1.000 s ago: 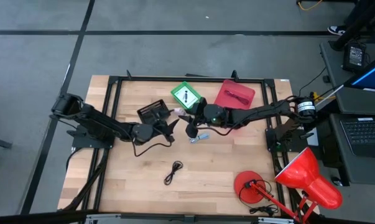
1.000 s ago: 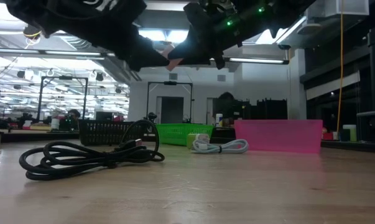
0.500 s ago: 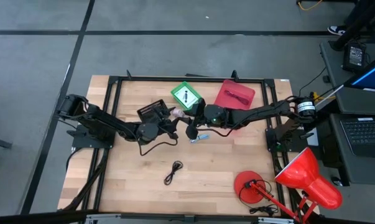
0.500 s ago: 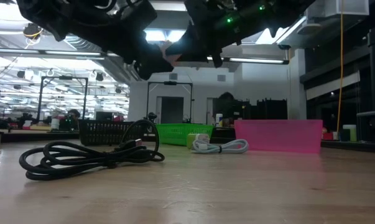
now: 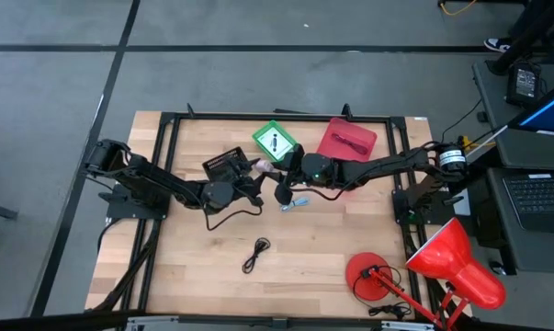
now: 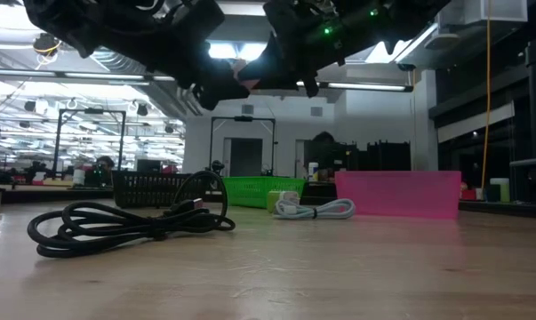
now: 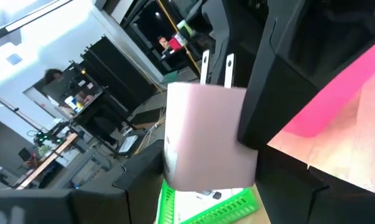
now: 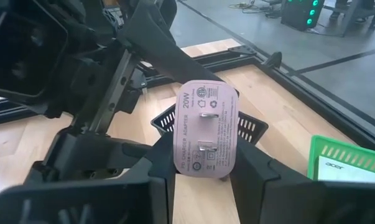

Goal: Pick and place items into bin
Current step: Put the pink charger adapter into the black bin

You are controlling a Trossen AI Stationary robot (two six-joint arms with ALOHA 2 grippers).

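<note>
From above, we could barely make out the pink adapter [image 5: 258, 166]: only a small pale spot showed between the two grippers. The contents of the green bin [image 5: 275, 141] and the pink bin [image 5: 347, 140] were a white card marked acer and a coiled cable. In the low view both arms were cut off by the top edge. In the left wrist view the adapter was blurred, and its lower part hid part of the green bin.
</note>
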